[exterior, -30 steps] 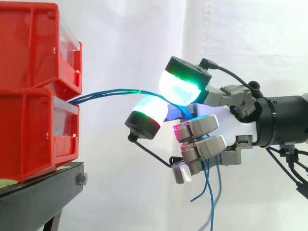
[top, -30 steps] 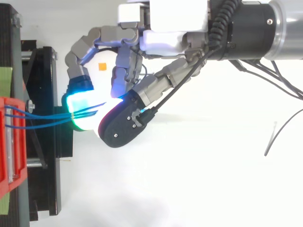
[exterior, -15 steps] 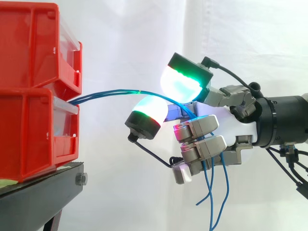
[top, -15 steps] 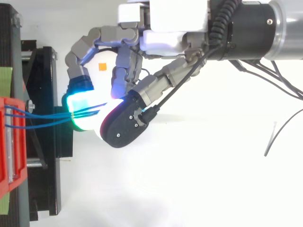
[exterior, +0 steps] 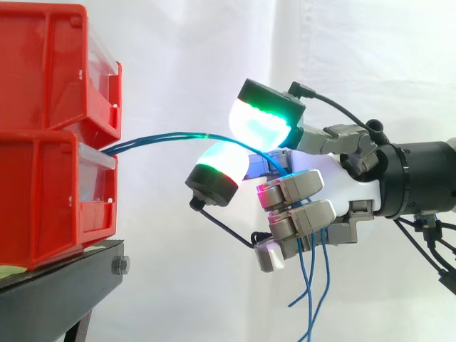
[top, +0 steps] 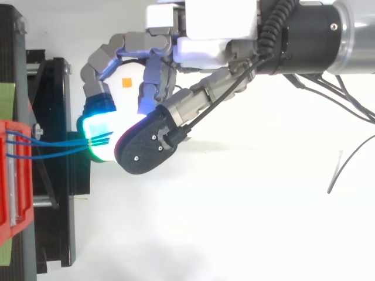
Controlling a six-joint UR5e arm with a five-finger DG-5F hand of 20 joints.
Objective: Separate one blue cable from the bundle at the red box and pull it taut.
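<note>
A bundle of thin blue cables comes out of the lower red box and arcs right into my hand. The cables pass over a lower cyan-glowing fingertip and under a raised green-and-white one, with a small gap above them. Behind the curled grey fingers the cables run into the palm, and their loose ends hang down below it. From above, the cables cross from the red box to the glowing pads under the hand.
Two red boxes are stacked on a black stand at the left, before a white curtain. A thin grey wire lies on the white surface at the right of the top view. The arm enters from the right.
The upper glowing fingertip has lifted and shifted a little toward the red box, widening the gap over the cables. The hanging cable ends have swung slightly. The rest of the hand stays put.
</note>
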